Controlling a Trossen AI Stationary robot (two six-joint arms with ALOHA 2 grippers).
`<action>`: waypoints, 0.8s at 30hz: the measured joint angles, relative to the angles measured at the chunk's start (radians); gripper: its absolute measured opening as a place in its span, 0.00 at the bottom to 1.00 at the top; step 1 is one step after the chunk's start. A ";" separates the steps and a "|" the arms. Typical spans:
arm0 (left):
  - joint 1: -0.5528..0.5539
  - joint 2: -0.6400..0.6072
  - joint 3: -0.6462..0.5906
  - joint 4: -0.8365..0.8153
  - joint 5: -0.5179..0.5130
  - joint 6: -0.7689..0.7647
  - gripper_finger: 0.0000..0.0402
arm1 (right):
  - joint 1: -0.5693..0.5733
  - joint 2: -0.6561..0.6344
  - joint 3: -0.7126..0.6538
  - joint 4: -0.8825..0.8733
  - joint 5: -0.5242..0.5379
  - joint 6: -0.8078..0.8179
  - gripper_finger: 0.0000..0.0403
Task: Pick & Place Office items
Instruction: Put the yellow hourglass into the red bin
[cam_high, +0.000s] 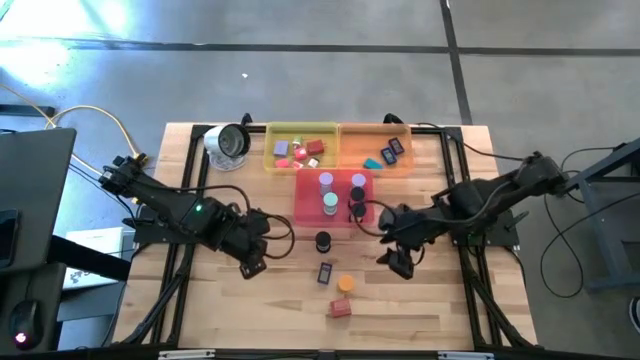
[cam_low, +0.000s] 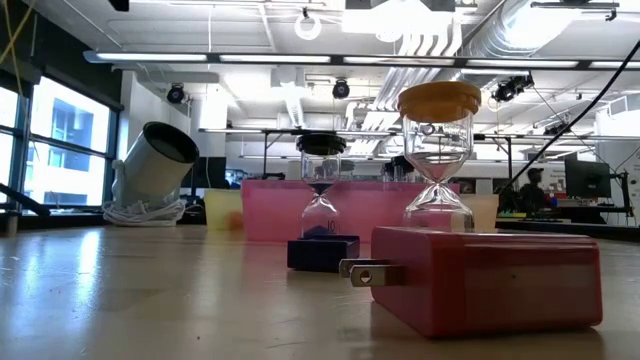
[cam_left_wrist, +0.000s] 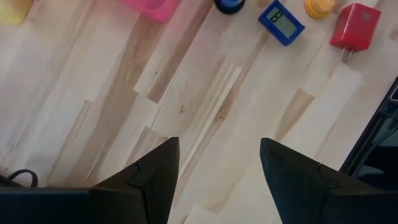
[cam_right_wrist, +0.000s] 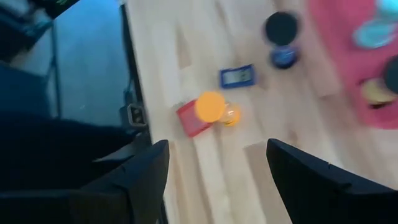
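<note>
The left claw (cam_high: 251, 268) hovers released over the bare wooden surface (cam_high: 200, 310), holding nothing. Just right of it, loose on the surface, stand a black-capped timer (cam_high: 323, 241), a blue rectangular piece (cam_high: 325, 272), an orange-capped timer (cam_high: 346, 284) and a red block (cam_high: 340, 308). Other items lie in the pink tray (cam_high: 308, 205). The right claw (cam_high: 401, 264) hangs released, empty.

1. Even, bright overhead light falls on the pale wooden table (cam_high: 250, 300); shadows stay soft.
2. Glare washes the grey concrete floor (cam_high: 60, 30) at the high view's top left.
3. The right wrist view is motion-blurred throughout.
4. Ceiling strip lights (cam_low: 250, 57) glow in the low view.
</note>
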 joint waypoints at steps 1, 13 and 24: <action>-0.003 0.000 0.000 0.000 0.000 0.000 0.54 | 0.003 0.008 0.037 -0.042 0.029 0.008 0.64; -0.004 0.000 0.000 -0.028 0.000 0.073 0.54 | 0.040 0.302 0.558 -0.603 0.160 0.015 0.64; -0.014 0.000 -0.002 -0.037 0.001 0.107 0.54 | 0.041 0.520 0.664 -0.608 0.264 -0.111 0.64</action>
